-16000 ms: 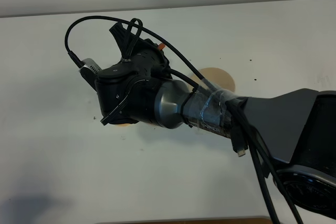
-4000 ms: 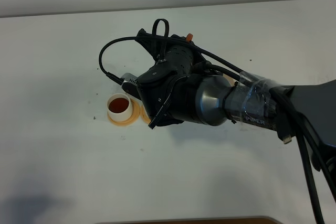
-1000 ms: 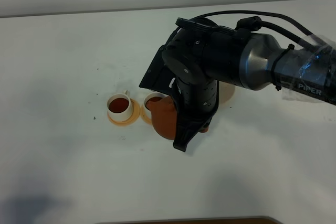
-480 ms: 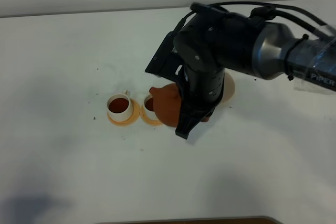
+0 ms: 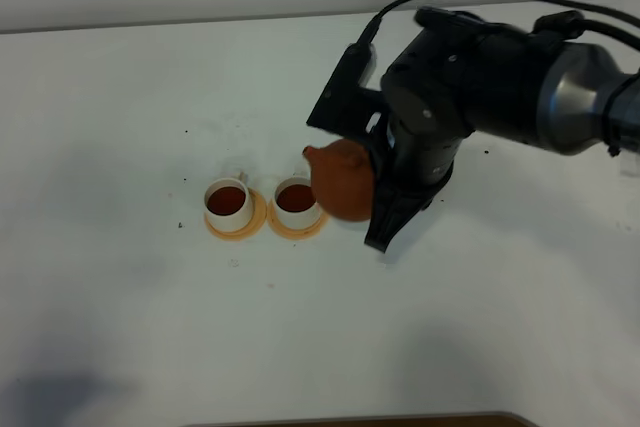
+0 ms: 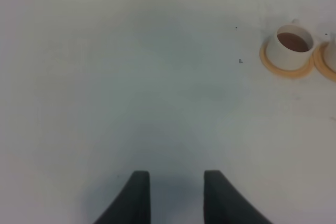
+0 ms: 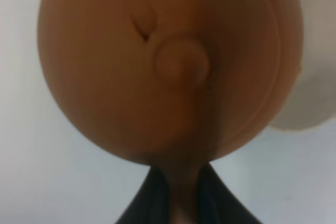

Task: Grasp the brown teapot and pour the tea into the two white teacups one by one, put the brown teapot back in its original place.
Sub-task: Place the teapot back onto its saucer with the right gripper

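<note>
My right gripper [image 5: 378, 187] is shut on the handle of the brown teapot [image 5: 340, 179] and holds it above the table, just right of the two white teacups. The teapot's spout points left. In the right wrist view the teapot [image 7: 168, 61] fills the frame with its lid knob facing the camera, and my gripper [image 7: 178, 198] pinches the handle. Both teacups, left [image 5: 228, 200] and right [image 5: 296, 198], stand on orange coasters and hold dark tea. My left gripper [image 6: 176, 198] is open and empty over bare table, far from the left teacup [image 6: 290, 48].
A pale cream disc [image 7: 310, 93] shows beside the teapot in the right wrist view; in the high view the right arm [image 5: 470, 87] hides that spot. An orange coaster edge [image 6: 329, 62] shows in the left wrist view. The white table [image 5: 120, 297] has small dark specks.
My right gripper has carried the teapot to the right and away from the right teacup, which now shows fully with tea in it. The left gripper has not visibly moved.
</note>
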Robot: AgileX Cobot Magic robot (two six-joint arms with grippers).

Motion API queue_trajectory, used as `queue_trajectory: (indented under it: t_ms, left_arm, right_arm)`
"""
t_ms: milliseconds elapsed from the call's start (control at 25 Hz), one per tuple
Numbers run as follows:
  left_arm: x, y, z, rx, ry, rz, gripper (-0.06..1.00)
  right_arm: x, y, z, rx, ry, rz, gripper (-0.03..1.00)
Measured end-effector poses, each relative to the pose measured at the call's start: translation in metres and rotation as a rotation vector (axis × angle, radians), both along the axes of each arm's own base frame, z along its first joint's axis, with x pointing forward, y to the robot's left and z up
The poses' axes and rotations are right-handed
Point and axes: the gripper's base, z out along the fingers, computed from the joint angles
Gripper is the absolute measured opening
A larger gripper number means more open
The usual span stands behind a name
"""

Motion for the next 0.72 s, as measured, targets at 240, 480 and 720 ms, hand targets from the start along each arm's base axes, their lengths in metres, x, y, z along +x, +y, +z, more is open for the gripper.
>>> queue_trajectory:
  t_ms: [240, 480, 720]
  left_arm:
    - [0.0, 0.0, 0.0, 0.0, 0.0, 0.0, 0.29]
    - [0.0, 0.0, 0.0, 0.0, 0.0, 0.0, 0.29]
    - [0.0, 0.0, 0.0, 0.0, 0.0, 0.0, 0.29]
  right_arm:
    - [0.03, -0.019, 0.001, 0.038, -0.02, -0.059, 0.13]
    - [0.056, -0.03, -0.015, 0.067, -0.021, -0.117, 0.13]
    - [0.065, -0.022, -0.056, 0.05, 0.006, -0.113, 0.13]
